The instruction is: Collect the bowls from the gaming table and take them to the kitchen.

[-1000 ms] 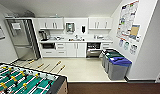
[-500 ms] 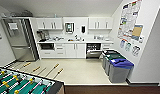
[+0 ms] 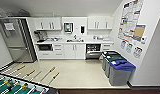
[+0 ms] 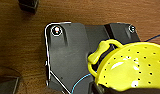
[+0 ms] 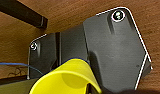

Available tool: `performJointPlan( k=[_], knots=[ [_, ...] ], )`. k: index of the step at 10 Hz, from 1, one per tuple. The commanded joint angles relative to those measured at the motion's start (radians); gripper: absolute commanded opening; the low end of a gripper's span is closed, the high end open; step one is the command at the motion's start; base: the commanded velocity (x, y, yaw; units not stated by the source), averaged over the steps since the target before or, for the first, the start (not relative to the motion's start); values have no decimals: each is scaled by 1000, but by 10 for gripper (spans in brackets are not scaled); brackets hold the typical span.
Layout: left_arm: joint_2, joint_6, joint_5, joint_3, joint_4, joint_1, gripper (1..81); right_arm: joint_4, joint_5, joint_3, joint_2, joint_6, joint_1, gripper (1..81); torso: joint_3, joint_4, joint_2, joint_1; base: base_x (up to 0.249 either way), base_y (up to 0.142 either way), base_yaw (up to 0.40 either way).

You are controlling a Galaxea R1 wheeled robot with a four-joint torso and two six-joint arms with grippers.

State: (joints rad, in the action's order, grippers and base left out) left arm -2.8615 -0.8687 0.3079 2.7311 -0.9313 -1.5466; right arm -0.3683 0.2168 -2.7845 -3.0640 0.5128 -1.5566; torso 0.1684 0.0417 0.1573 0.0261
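At twelve o'clock ahead lies the kitchen (image 3: 74, 47), white surface and sink beyond open floor. A yellow perforated bowl (image 4: 132, 67) rides at the left end effector, a yellow cup-like bowl (image 5: 68, 78) at the right; neither grip is visible. Driving smoothly, clear of the foosball table (image 3: 18, 86) at seven o'clock, seems best.

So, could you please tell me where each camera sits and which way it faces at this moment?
Head view: high on the robot, facing forward and down into the white kitchen, green table-football table at the near edge.
Left wrist view: on the left wrist, looking at a bright yellow perforated plastic bowl, the robot's dark plate behind.
Right wrist view: on the right wrist, looking at a plain yellow plastic bowl, dark plate behind.
Both wrist views share brown wood-grain flooring.
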Motion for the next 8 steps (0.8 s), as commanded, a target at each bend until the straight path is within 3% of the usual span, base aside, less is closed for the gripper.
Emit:
performJointPlan(
  k=[1,8],
  knots=[
    [22,-3,-29,7,-3,39,10,-1,-34,4,-4,-3,43,10,0,0,0,0,191,0,0],
    [25,-3,-23,7,-4,39,10,-1,-36,4,-8,-3,43,10,0,0,0,0,191,-11,0]
  ],
)
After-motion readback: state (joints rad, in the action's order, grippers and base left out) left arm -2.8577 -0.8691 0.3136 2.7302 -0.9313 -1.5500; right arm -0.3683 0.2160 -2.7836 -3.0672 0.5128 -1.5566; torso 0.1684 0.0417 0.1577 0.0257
